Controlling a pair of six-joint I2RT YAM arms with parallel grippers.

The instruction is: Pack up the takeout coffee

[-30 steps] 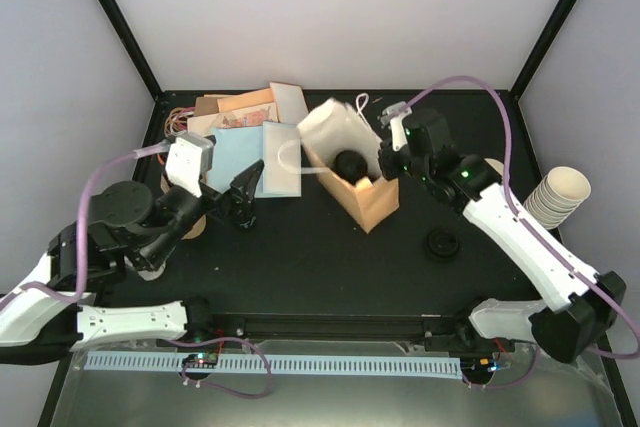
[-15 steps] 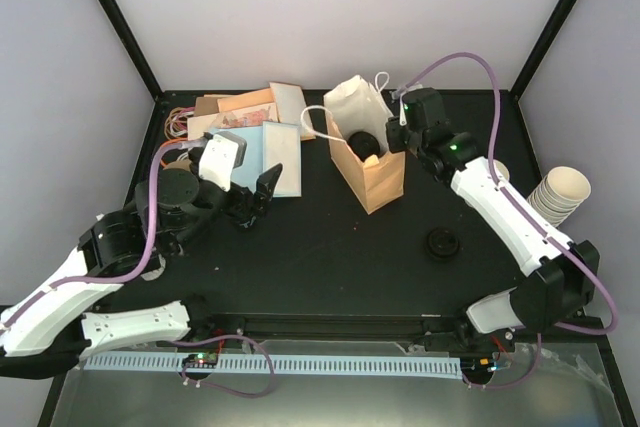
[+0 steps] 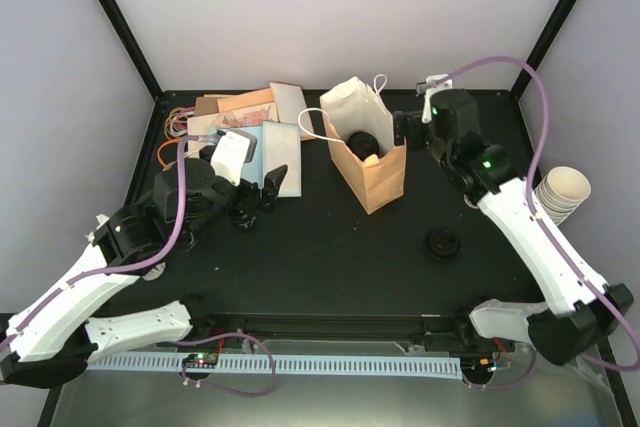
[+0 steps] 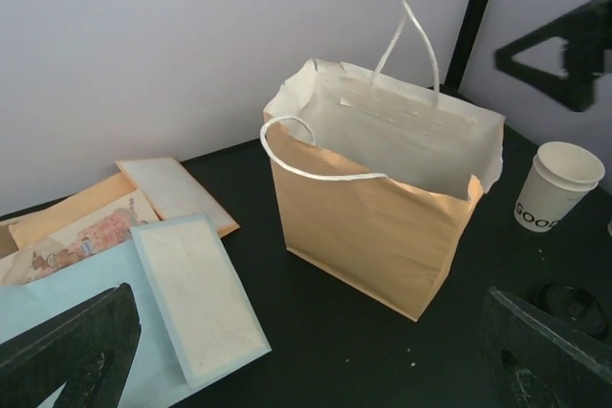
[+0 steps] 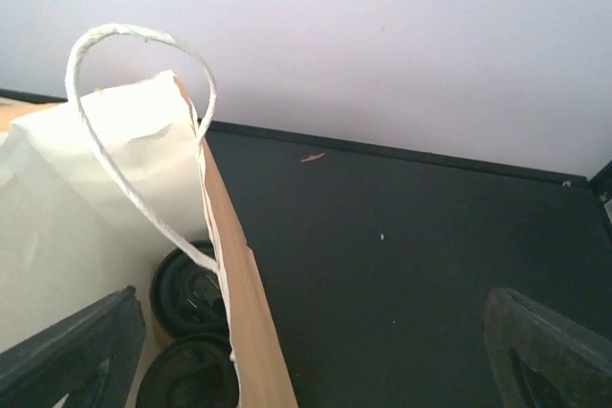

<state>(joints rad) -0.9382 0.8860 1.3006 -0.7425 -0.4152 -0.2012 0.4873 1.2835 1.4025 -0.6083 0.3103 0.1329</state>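
Upright inside the brown paper bag (image 3: 378,185) at mid-table: takeout coffee (image 3: 362,144), long axis vertical, black lid facing up. Right fingers (image 5: 550,351) spread wide above the bag's rim, empty. Left fingers (image 4: 67,351) wide, empty.
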